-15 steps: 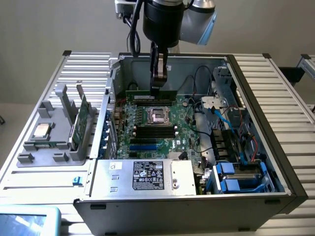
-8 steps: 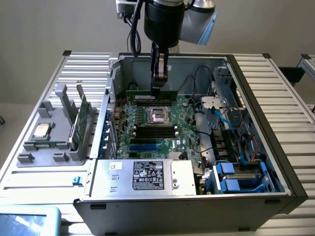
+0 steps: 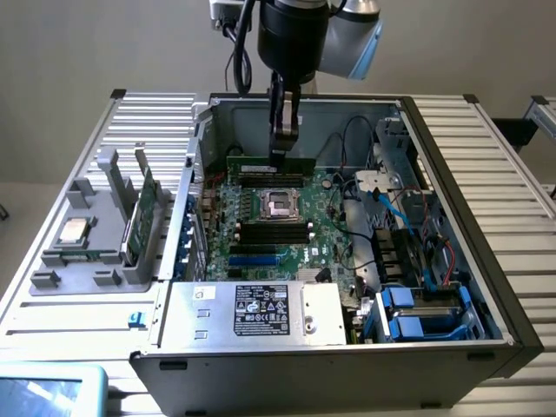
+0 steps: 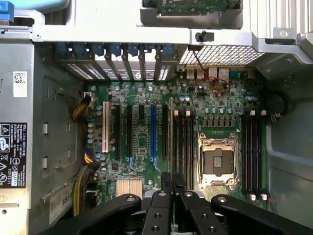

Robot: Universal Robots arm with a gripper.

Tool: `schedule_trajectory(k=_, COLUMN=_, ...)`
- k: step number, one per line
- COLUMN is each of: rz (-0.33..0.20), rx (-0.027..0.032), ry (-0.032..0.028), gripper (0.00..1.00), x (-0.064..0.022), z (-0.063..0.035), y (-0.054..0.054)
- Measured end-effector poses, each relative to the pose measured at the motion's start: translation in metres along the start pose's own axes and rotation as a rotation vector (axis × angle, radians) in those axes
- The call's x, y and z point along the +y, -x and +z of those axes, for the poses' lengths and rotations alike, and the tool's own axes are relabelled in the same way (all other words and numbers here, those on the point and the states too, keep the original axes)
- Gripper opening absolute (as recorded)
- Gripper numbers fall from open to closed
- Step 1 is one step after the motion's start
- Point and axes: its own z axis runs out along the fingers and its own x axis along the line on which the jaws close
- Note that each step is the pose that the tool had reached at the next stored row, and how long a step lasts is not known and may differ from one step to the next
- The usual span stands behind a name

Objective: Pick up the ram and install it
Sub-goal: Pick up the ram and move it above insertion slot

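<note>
- Underneath it all, a slatted metal table (image 3: 486,174) carries the set-up.
- An open computer case (image 3: 330,378) lies on it, insides facing up.
- The arm (image 3: 300,30) comes down from above at the far side of the case. Its wrist points straight down and black cables loop beside it.
- A grey power supply (image 3: 187,317) fills the case's near corner on the exterior view's left. Its black label (image 3: 261,308) has white print and marks too small to read. A barcode sticker (image 4: 19,84) in the wrist view is no clearer.
- The green motherboard (image 3: 330,234) lies flat in the case, with black memory slots on the near and far sides of the socket (image 3: 282,204).
- A grey holder (image 3: 95,252) sits on the table at the exterior view's left of the case. A second green board (image 3: 143,213) stands upright in it, and a silver chip (image 3: 74,230) lies flat.
- The gripper (image 3: 284,155) hangs vertical above the case. Its fingers (image 4: 165,186) are pressed close together, pinching the ram by its upper edge.
- The ram (image 3: 256,163) is held level, its long side running left to right. It is above the memory slots on the near side of the socket. It does not touch a slot. Its small white sticker cannot be read.
</note>
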Motion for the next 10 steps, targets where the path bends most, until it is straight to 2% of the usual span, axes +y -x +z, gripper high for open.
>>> schedule_trajectory(k=5, rz=0.014, rx=-0.0014, ry=-0.0007, gripper=0.11, x=-0.0027, z=0.0001, y=0.004)
schedule_trajectory(k=10, rz=0.017, rx=-0.0017, ry=-0.0009, gripper=0.11, x=-0.0042, z=0.0008, y=0.012)
